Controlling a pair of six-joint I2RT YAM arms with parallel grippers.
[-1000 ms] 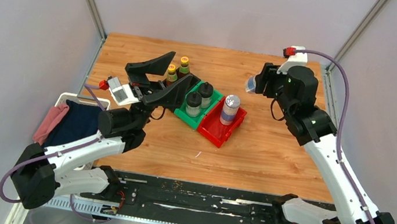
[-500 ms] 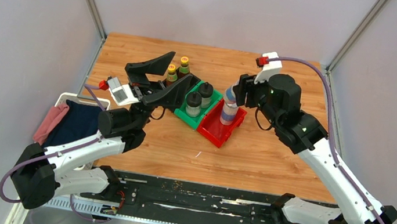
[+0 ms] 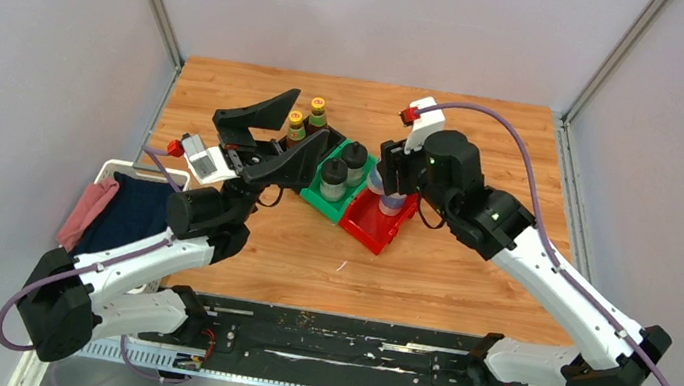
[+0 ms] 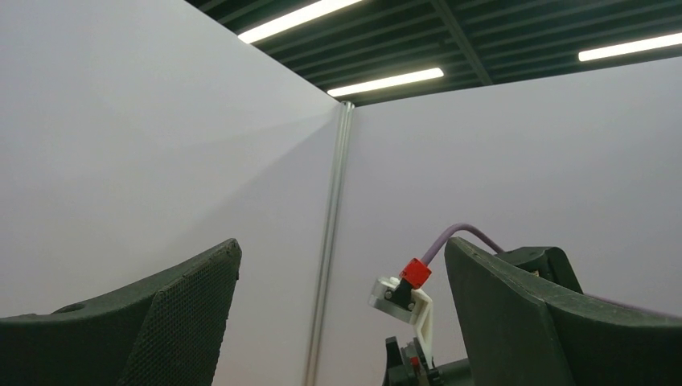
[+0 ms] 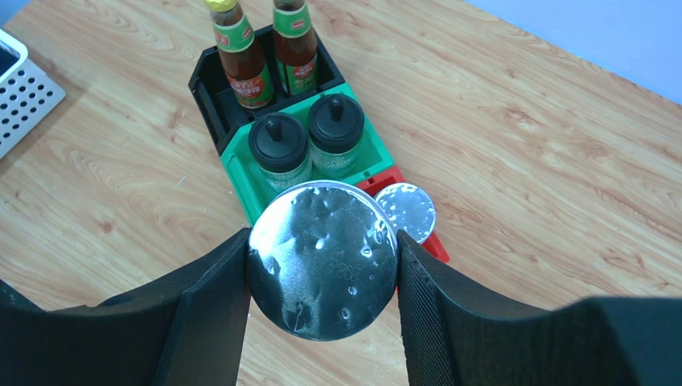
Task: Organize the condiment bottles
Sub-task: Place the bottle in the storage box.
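Top external: right gripper (image 3: pixel 387 177) over red bin (image 3: pixel 369 225); left gripper (image 3: pixel 311 116) idle, jaws wide. Left wrist: walls, ceiling lights, part of right arm. Right wrist: gripper clamps shaker (image 5: pixel 322 261) above bin; other shaker (image 5: pixel 406 211) already inside. Next, I'd judge: lower beside it, release.

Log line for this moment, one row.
right tool: shut on shaker over red bin | left tool: open, empty | other shaker: in red bin

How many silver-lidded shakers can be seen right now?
2. One shaker is clamped between the right arm's jaws, held above the red bin. The other shaker stands in that red bin. None appears to be hidden.
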